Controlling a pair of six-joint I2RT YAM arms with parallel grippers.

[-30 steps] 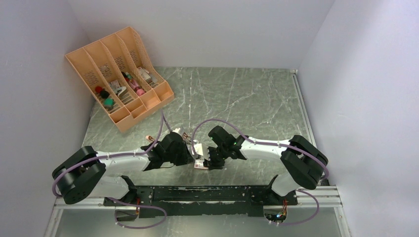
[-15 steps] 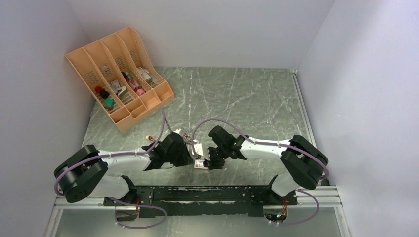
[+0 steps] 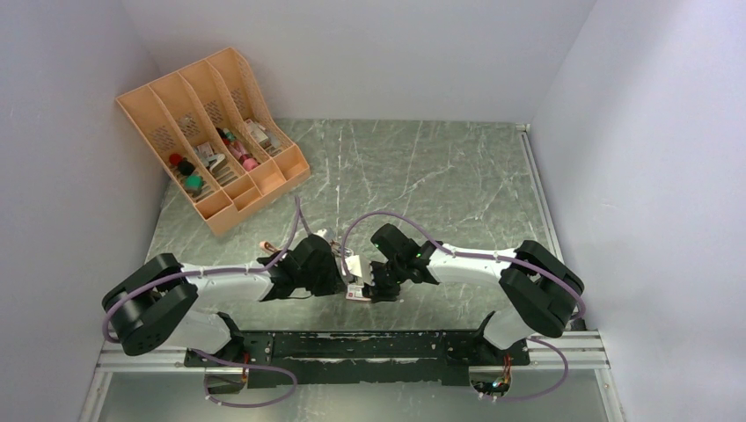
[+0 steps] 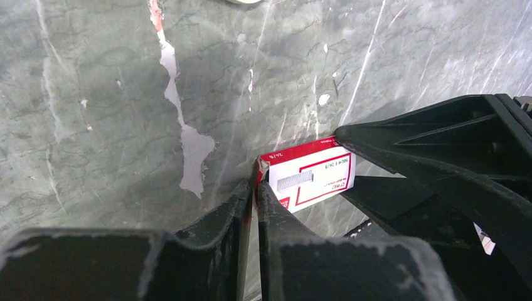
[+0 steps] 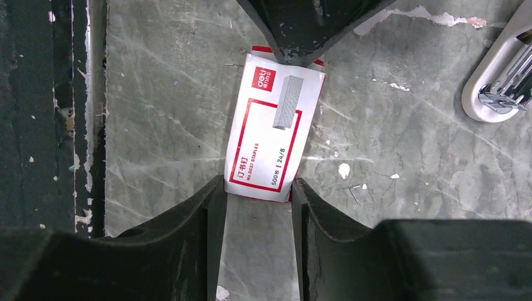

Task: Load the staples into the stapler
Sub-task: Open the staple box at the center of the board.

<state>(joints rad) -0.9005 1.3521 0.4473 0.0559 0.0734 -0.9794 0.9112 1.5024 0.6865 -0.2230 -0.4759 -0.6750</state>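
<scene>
Overhead, both arms meet at the staple box (image 3: 355, 293), on the table (image 3: 440, 176) near their bases. Left wrist: our left gripper (image 4: 254, 187) is pinched closed on its red end flap. Right wrist: our right gripper (image 5: 254, 185) clamps its long sides; we judge steady bracing, straight pulling best.

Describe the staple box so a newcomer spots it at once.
On the green marbled table, look near the front edge between the two arms. A small flat box lies there, right jaws clamping its sides, left jaws pinching one end. It alone is red and white with a printed grey staple strip; the neighbouring stapler is pale with shiny metal.
</scene>
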